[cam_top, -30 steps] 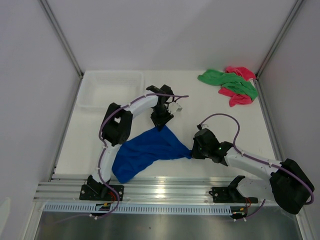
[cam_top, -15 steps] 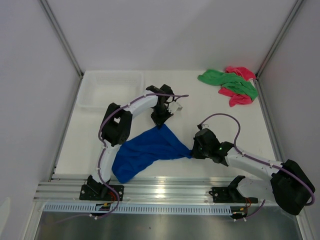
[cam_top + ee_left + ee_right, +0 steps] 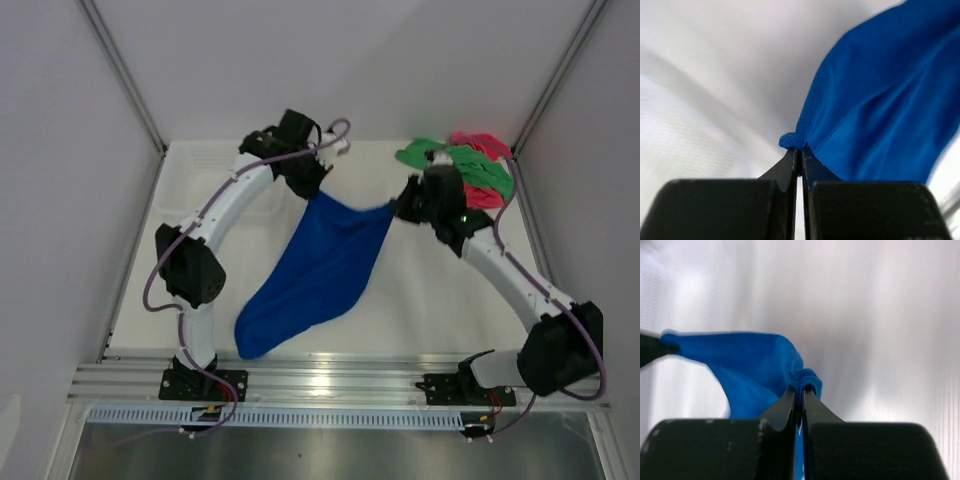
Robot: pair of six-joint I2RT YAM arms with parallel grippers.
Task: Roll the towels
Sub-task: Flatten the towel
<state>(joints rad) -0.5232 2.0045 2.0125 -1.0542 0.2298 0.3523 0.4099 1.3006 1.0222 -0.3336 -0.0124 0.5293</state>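
Both pairs of jaws are pinching shut on corners of the blue towel (image 3: 325, 265): the left gripper (image 3: 799, 151), just closed, and the right gripper (image 3: 799, 391). The arms are raising it, stretched between them, from the bench's (image 3: 430, 300) near edge toward the far edge, readying it for spreading and rolling. The green towel (image 3: 455, 160) and the pink towel (image 3: 482, 196) are lying in the far right corner.
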